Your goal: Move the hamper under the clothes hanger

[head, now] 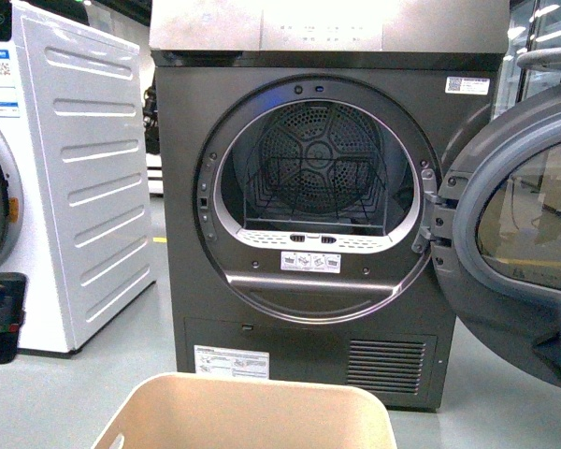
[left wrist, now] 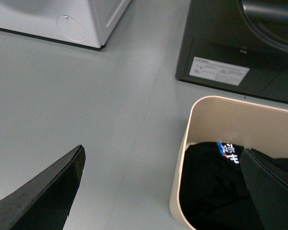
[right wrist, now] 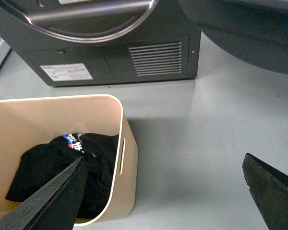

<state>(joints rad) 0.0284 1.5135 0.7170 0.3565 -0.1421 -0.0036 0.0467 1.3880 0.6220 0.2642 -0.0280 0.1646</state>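
The beige hamper (head: pixel 252 412) stands on the floor just in front of me, below the dryer's opening. A black garment (right wrist: pixel 53 163) with a blue and white print lies inside it. My left gripper (left wrist: pixel 162 151) is open and empty above the hamper's left rim (left wrist: pixel 186 143), one finger over the floor and one over the garment (left wrist: pixel 206 187). My right gripper (right wrist: pixel 164 159) is open and empty above the hamper's right wall (right wrist: pixel 128 158), which has a handle slot. The clothes hanger is out of view.
A dark grey dryer (head: pixel 327 309) stands straight ahead, its round door (head: pixel 514 234) swung open to the right. A white washing machine (head: pixel 75 168) stands at the left. Grey floor (right wrist: pixel 206 134) lies on both sides of the hamper.
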